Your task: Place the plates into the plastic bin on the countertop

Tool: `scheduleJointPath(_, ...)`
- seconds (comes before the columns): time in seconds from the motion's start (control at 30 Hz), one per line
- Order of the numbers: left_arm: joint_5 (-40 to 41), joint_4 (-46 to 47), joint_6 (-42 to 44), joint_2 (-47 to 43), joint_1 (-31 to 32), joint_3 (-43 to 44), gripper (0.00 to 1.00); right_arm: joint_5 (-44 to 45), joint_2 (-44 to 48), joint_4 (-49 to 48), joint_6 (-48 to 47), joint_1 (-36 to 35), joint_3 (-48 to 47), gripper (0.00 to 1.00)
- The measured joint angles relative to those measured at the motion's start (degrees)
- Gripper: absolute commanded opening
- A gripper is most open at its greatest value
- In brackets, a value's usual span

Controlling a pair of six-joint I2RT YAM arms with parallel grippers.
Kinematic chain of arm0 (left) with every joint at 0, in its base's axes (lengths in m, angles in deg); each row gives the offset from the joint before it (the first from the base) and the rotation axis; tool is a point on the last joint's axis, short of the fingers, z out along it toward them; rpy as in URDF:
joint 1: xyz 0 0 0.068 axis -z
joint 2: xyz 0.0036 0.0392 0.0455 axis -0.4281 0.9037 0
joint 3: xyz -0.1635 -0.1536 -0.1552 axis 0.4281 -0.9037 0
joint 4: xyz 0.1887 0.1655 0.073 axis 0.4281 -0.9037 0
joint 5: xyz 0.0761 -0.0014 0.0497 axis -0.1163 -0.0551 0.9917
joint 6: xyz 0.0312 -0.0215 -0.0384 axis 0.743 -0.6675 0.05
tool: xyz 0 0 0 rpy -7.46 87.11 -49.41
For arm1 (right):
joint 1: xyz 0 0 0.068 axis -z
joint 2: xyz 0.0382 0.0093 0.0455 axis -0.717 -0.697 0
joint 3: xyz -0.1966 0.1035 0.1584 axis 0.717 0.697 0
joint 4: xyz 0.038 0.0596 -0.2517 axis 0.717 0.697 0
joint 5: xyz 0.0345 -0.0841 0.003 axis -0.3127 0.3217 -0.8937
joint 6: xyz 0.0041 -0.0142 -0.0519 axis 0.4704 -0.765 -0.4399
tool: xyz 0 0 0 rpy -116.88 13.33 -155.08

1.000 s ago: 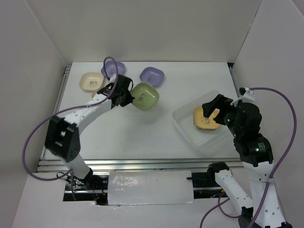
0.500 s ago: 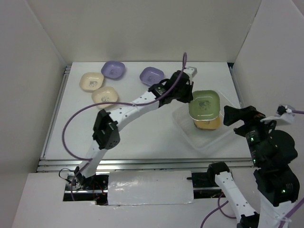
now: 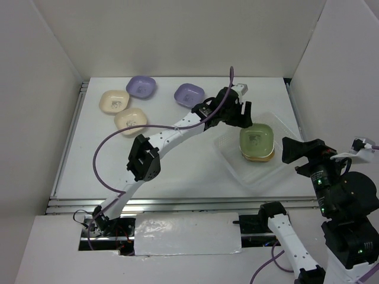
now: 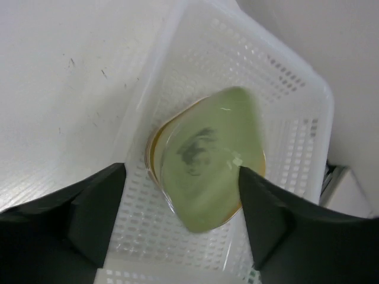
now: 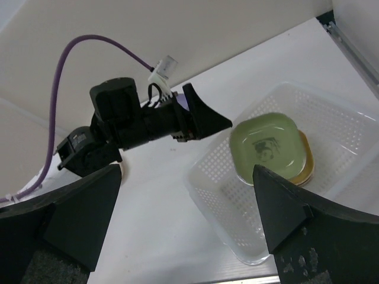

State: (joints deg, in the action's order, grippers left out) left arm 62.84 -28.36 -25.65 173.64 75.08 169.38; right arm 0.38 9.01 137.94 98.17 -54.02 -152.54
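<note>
- Nearest to us, the right end effector (image 3: 298, 151) hangs with its fingers spread wide and nothing between them. The bin (image 3: 228, 151) lies just ahead of it and to its left.
- In the bin, the green plate (image 4: 207, 157), just let go, is dropping onto the yellow plate (image 4: 155, 163), and a yellow rim shows along one side.
- The left end effector (image 4: 180, 195) hovers behind and to the left of these two plates. Its fingers are open just off the green plate's back-left edge, and as far as we can tell neither finger touches it.
- Behind and to the left of the left end effector, two purple plates (image 3: 189, 94) and two cream plates (image 3: 130, 119) lie apart on the surface (image 3: 177, 165), not yet binned.
- Risks, as we judge them:
  - If the left end effector pulls out low or sideways, a finger could catch the green plate's rim or the bin wall. That could tip the stack or drag the light bin.
  - If the green plate settles off-centre, later plates set on it may lean and slide off.
  - The right end effector is near the bin, so both arms heading there together could collide.
</note>
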Motion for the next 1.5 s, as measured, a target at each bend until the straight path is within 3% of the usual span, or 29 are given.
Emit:
scheduleJointPath(0.2,-0.9,1.8,-1.9,-0.3,-1.1,-0.2,0.99,-1.6,0.1,0.5,0.0,0.7,0.8,1.00)
scheduleJointPath(0.27,-0.3,2.2,-1.7,-3.2,-0.3,-3.8,0.99,-2.4,0.1,0.4,0.0,1.0,0.9,1.00)
scheduleJointPath(0.37,6.1,0.9,-2.7,-14.6,0.9,-15.8,0.99,-4.3,0.2,-0.4,0.0,1.4,2.0,1.00)
scheduleJointPath(0.47,12.9,-3.2,-8.9,-30.3,-0.8,-27.1,0.99,-7.3,0.2,-2.1,-0.2,2.0,4.9,1.00)
scheduleJointPath(0.57,19.1,-6.5,-16.2,-45.8,-12.6,-35.6,0.99,-10.5,0.0,-4.3,-0.2,2.3,9.6,1.00)
scheduleJointPath(0.63,21.7,-5.3,-20.3,-54.9,-27.9,-43.7,0.99,-12.4,-0.6,-5.6,-0.2,2.4,13.0,1.00)
scheduleJointPath(0.73,22.3,-4.6,-22.8,-60.4,-46.4,-55.6,0.99,-15.3,-1.9,-7.5,0.0,2.4,17.0,1.00)
scheduleJointPath(0.8,20.8,-5.7,-23.0,-59.1,-53.1,-60.0,0.99,-17.0,-2.8,-8.7,0.3,2.4,18.7,1.00)
scheduleJointPath(0.9,15.4,-5.2,-22.2,-49.5,-57.9,-61.2,0.99,-18.9,-3.3,-10.6,0.5,2.4,20.3,1.00)
scheduleJointPath(1.03,10.4,-4.9,-21.0,-37.6,-59.9,-58.7,0.99,-20.3,-3.3,-12.4,0.5,2.3,20.5,1.00)
scheduleJointPath(1.27,8.3,-4.5,-19.6,-28.5,-59.4,-54.4,0.95,-21.3,-3.3,-13.7,0.5,2.0,20.5,1.00)
scheduleJointPath(1.37,8.4,-3.5,-19.6,-25.4,-58.4,-53.2,0.81,-21.6,-3.2,-13.9,0.7,1.9,20.5,1.00)
scheduleJointPath(1.47,8.4,-3.2,-19.8,-23.3,-57.2,-53.2,0.55,-21.6,-2.8,-14.0,0.7,1.7,20.5,1.00)
scheduleJointPath(1.5,8.4,-2.9,-19.6,-22.9,-56.8,-53.5,0.41,-21.6,-2.6,-14.0,0.7,1.7,20.5,1.00)
